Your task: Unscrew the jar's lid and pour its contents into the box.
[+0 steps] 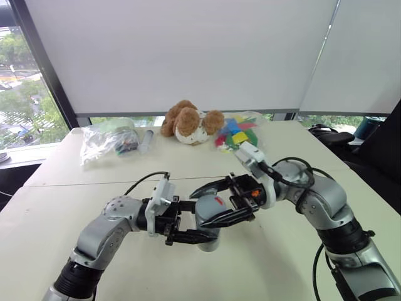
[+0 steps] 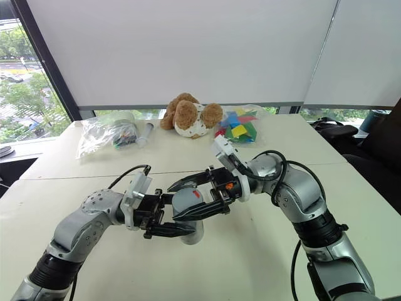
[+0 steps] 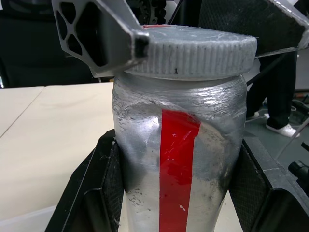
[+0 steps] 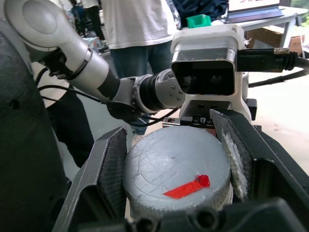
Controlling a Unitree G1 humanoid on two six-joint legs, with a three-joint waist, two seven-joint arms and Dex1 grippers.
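The left gripper (image 1: 188, 227) clamps the jar (image 1: 208, 226) upright above the near middle of the table (image 1: 94, 175). The right gripper (image 1: 216, 204) is opening around the lid (image 4: 176, 166). Bags (image 1: 106, 139) and a plush dog (image 1: 188, 122) lie far.

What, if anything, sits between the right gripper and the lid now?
Nothing visible. The right gripper is opening around the lid, its pads against the rim on both sides. The left gripper clamps the jar lower down, below the lid, held above the table.
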